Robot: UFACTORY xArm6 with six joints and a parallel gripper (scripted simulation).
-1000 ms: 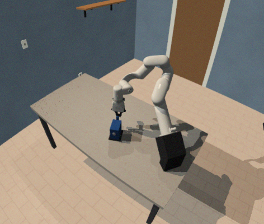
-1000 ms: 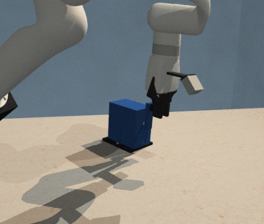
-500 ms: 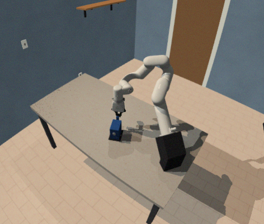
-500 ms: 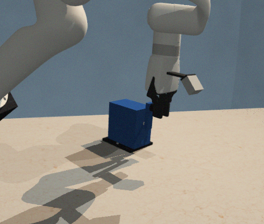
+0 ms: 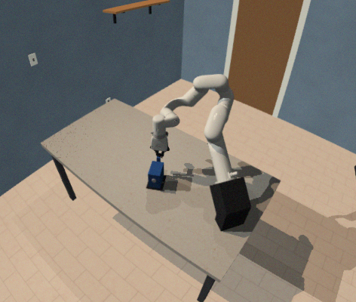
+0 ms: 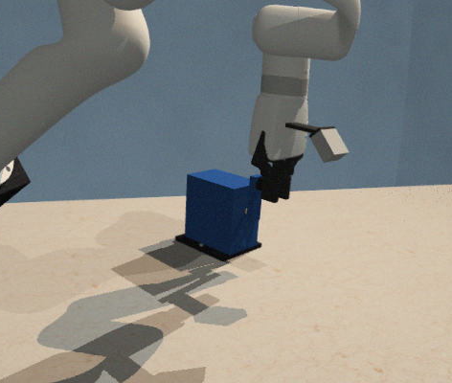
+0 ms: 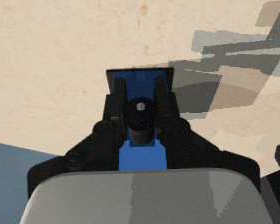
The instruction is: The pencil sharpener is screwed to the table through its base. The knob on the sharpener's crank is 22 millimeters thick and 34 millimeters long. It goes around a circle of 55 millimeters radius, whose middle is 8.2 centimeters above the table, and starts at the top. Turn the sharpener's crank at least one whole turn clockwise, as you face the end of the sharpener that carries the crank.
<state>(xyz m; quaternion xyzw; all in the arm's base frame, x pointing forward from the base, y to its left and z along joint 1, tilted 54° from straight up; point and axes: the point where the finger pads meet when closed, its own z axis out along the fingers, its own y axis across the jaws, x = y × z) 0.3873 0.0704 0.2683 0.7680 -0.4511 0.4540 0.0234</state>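
The sharpener [image 6: 222, 214] was a blue box standing upright on a thin black base [image 6: 196, 244], a little left of centre in the exterior view and just left of centre in the top view [image 5: 155, 175]. Its crank [image 7: 141, 155] showed as a blue strip at the box's upper right edge. The knob [image 7: 140, 117], a short black cylinder with a pale dot on its end, sat at the top of its circle, pinched from both sides by the claw [image 7: 140, 102].
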